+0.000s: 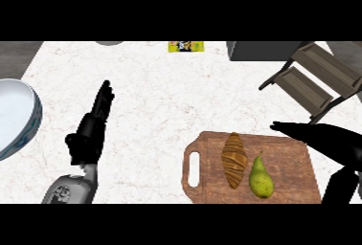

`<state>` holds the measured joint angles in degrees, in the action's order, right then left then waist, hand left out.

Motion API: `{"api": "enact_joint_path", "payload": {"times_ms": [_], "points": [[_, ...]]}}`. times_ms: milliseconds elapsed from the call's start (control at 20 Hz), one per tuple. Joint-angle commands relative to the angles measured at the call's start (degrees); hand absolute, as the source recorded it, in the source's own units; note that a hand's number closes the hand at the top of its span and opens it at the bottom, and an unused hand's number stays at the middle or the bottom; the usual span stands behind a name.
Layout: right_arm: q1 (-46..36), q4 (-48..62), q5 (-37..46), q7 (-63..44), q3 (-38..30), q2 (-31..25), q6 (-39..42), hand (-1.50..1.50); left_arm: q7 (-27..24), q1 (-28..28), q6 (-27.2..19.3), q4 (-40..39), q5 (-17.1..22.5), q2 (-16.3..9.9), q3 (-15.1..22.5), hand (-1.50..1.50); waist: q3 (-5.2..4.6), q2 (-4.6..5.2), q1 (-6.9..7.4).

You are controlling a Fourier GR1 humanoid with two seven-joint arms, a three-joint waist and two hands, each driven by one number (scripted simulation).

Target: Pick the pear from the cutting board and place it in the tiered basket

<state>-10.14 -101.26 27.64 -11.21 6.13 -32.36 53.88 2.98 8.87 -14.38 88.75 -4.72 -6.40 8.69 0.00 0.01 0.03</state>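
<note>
- The pear [260,177] lies on the board [297,162], on its right half, stem end pointing away from the robot, the broad end near the board's near edge.
- A croissant [234,159] lies just left of the pear, lengthwise, close beside it; whether the two touch I cannot tell.
- The board is wooden, with a handle slot on its left side, and sits on the white marbled worktop [170,95] at lower right.
- The right hand [332,141] comes in from the right edge, over the board's upper right corner. Its fingers [286,127] are straight and together, pointing left, holding nothing. It is apart from the pear, above and to the right of it.
- The left hand [88,131] shows at the left, open, fingers straight and pointing away from the robot, holding nothing, well apart from the board.
- The tiered basket [314,79] stands at upper right, beyond the board, its grey slatted tiers stepping down to the left.
- A white bowl [17,115] is cut off by the left edge.
- A small yellow packet [186,46] lies at the far edge of the worktop.
</note>
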Motion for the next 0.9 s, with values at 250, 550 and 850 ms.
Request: {"api": "enact_joint_path", "payload": {"times_ms": [250, 550, 850], "points": [[3.4, -1.0, 4.4, 2.2, 1.0, 5.6, 0.0, -1.5, -0.4, 1.5, 1.8, -0.8, -1.2, 0.9, -2.5, 0.0, -0.01, -0.04, -0.16], [-0.9, 8.9, 9.5, 9.1, 1.3, 6.4, -2.6, -1.5, 1.3, -0.4, 1.6, 1.6, -2.9, 2.8, -1.3, 0.0, 0.0, 0.0, 0.12], [4.6, 4.0, 10.0, 8.8, 0.4, 7.8, -0.2, -1.5, 0.3, -2.1, 2.1, 2.4, -3.9, 3.6, -1.5, 0.0, -0.01, -0.05, -0.09]]}}
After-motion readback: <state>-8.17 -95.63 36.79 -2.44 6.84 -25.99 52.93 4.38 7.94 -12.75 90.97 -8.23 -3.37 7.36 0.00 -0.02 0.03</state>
